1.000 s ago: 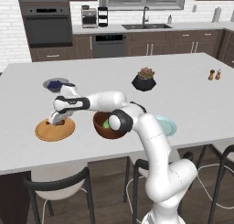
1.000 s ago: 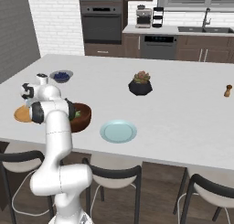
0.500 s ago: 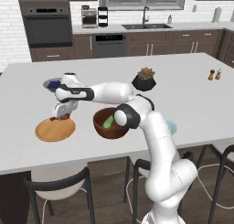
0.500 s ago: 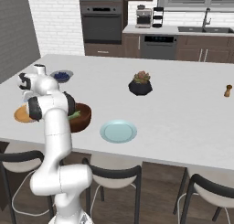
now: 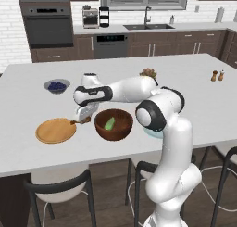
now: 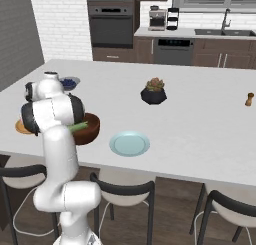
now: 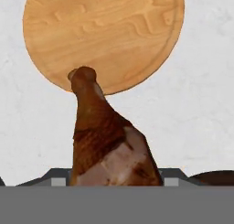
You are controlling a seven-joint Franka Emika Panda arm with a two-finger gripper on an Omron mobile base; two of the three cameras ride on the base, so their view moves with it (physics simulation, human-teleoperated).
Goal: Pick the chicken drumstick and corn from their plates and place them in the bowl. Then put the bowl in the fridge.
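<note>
Going from left to right in the left base view, the tan wooden plate point(image 5: 55, 130) is lying bare on the white worktop point(image 5: 194, 87), just to the left of and below the jaws. The small grey bowl of blueberries point(image 5: 57, 86) is sitting farther back, behind and left of them. The jaws point(image 5: 83, 118) are gripping the chicken drumstick point(image 5: 81, 121) and carrying it clear of the worktop, in the gap between the wooden plate and the bowl point(image 5: 114, 124). In the hand view the chicken drumstick point(image 7: 106, 141) is sticking out from between the jaws, thick end pinched, thin bone end reaching out over the near rim of the wooden plate point(image 7: 105, 33). Just right of the jaws the dark wooden bowl is standing with the corn point(image 5: 109, 123) lying inside it. Farther right, the pale blue-green plate point(image 6: 129, 143) is lying bare, well apart from the jaws.
</note>
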